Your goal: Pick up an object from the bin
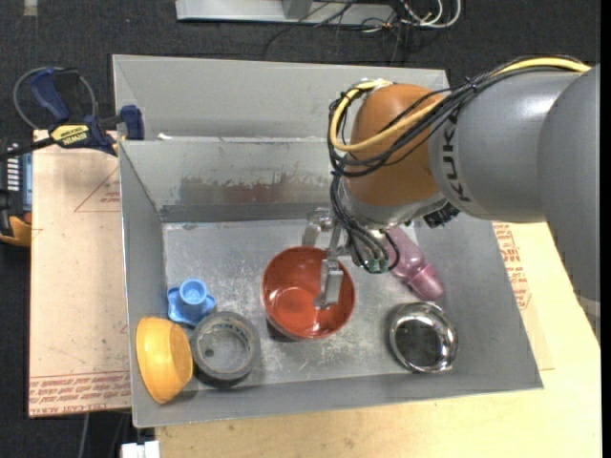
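My gripper point(329, 289) hangs over the middle of the bin, and one metal finger reaches down into a red bowl point(304, 299) that stands upright there. A second finger shows at the bowl's back rim, outside it. A pink bottle-like thing point(418, 267) lies just right of the gripper, partly under the arm's orange cover. The red bowl's back rim is between the fingers.
A small steel bowl point(421, 340) sits at the front right. At the front left lie a grey tape roll point(225, 348), a yellow-orange bowl on its side point(160, 359) and a small blue cup-shaped piece point(190, 300). The arm comes in from the right.
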Robot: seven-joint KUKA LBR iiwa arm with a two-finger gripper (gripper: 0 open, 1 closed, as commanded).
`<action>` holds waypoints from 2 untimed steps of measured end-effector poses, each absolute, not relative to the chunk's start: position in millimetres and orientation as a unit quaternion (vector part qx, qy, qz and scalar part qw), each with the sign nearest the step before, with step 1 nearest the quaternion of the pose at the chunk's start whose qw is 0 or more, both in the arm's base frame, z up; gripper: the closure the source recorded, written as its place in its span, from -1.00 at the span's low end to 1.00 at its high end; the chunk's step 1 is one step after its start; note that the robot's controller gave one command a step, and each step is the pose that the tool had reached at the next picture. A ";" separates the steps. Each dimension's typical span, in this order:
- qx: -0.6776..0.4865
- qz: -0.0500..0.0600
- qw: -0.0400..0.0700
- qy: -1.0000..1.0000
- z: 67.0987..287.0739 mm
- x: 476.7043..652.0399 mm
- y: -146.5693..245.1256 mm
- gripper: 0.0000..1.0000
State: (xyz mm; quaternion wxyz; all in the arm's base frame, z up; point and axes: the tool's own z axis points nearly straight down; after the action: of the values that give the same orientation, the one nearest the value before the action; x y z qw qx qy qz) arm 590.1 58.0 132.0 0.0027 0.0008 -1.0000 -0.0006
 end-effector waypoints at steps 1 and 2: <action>0.000 -0.001 0.000 -1.000 136.8 591.4 57.5 -1.00; 0.082 -0.002 0.000 -0.997 69.5 624.3 77.6 -1.00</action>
State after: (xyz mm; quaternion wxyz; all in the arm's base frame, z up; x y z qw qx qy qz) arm 624.3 77.6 69.5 0.0001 0.0816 -0.9967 -0.0015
